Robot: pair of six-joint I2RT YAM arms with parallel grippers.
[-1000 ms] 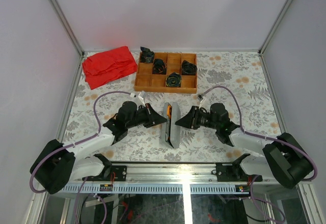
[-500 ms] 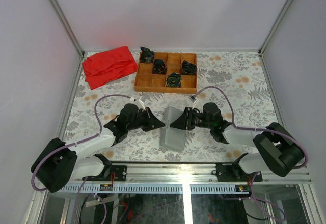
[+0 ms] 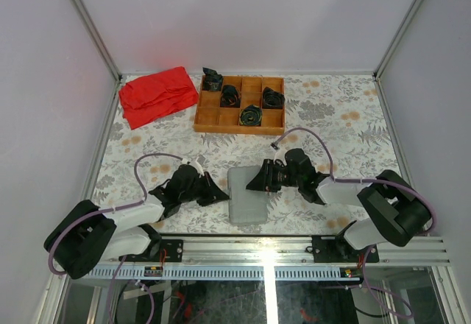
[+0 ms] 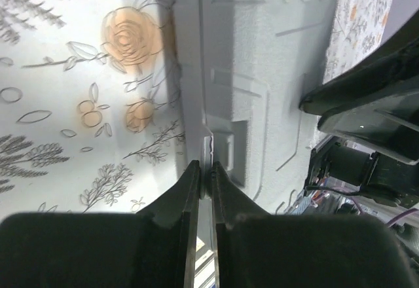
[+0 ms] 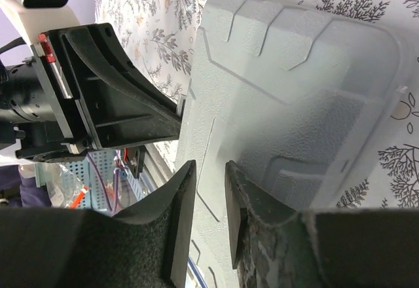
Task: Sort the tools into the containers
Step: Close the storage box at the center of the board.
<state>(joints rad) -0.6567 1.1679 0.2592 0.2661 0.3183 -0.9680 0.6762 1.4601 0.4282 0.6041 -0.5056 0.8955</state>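
The grey container (image 3: 246, 197) lies flat and closed on the table between my two arms, its moulded lid (image 5: 294, 85) facing up. No tools show; whatever is inside is hidden. My left gripper (image 3: 219, 195) sits low at the case's left side, shut on the thin rim (image 4: 207, 145) of the case, which runs in between its fingertips (image 4: 205, 167). My right gripper (image 3: 252, 182) reaches over the lid from the right. Its jaws (image 5: 209, 167) stand a little apart, with only the lid's surface showing in the gap.
A brown wooden compartment tray (image 3: 210, 114) with black coiled bundles (image 3: 252, 115) stands at the back. A red cloth (image 3: 157, 96) lies at the back left. White walls close in both sides. The metal rail (image 3: 265, 249) runs just in front of the case.
A second ago the case stood on edge, part open, with orange showing inside. Its lid has come down and it now lies flat and closed; both arms have dropped lower and nearer.
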